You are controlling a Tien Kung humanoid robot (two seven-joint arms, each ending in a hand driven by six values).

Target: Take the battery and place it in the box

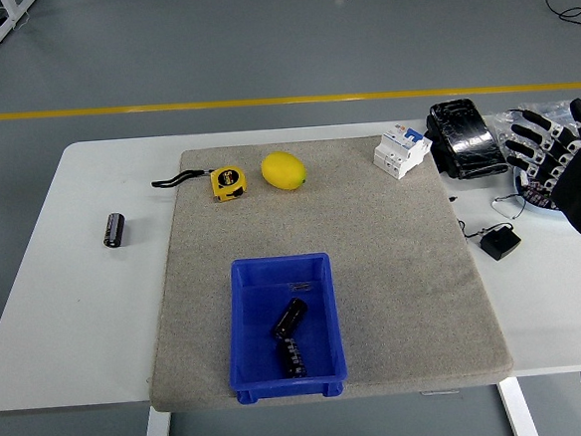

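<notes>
Two black cylindrical batteries (289,319) (292,358) lie inside the blue box (247,331) at the front of the grey mat. A third black battery (114,229) lies on the bare white table at the far left. My right hand (556,164) is at the right edge of the picture, over the table's right side, fingers spread and holding nothing. The left arm does not show.
On the mat's far side sit a yellow tape measure (227,181), a lemon (283,171) and a white circuit breaker (401,150). A black wrapped pack (464,139) and a small black adapter (499,241) with a cable lie on the right.
</notes>
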